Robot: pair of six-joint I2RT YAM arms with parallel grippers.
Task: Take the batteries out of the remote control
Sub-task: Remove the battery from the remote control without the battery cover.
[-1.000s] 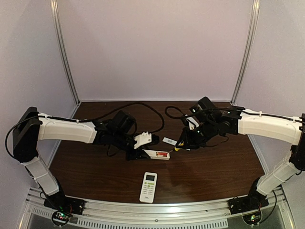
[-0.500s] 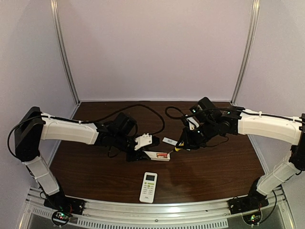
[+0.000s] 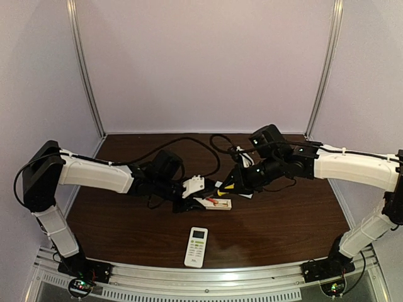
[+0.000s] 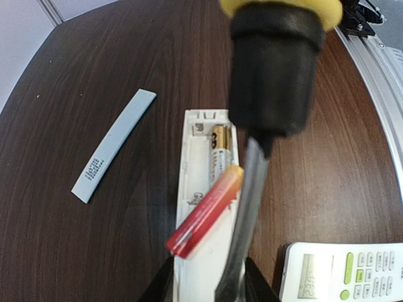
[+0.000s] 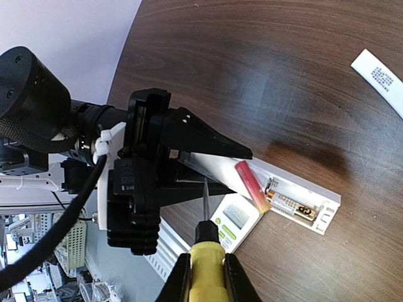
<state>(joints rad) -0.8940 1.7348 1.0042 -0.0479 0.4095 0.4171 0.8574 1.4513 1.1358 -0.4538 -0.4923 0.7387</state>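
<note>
My left gripper [image 4: 208, 292] is shut on one end of the white remote control [image 4: 192, 163], which lies back up with its battery bay open. One gold-and-red battery [image 4: 204, 211] lies tilted out of the bay, across the remote's body. A second gold battery [image 4: 220, 148] sits in its slot. My right gripper [image 5: 208, 277] is shut on the yellow-handled screwdriver [image 5: 208, 261]. Its shaft [image 4: 242, 220] runs along the remote's edge, right beside the loose battery [image 5: 250, 184]. In the top view the two grippers [image 3: 195, 189] [image 3: 236, 182] meet over the remote [image 3: 214, 202].
The pale rectangular cover [image 4: 113, 146] lies flat on the dark wood table to one side of the remote. A second white remote with a display and green buttons [image 3: 196, 246] lies face up near the table's front edge, close beside the held one [image 4: 343, 274].
The right gripper has moved a little left and up with the screwdriver, over the held remote. The left arm has pushed the remote a little to the right.
</note>
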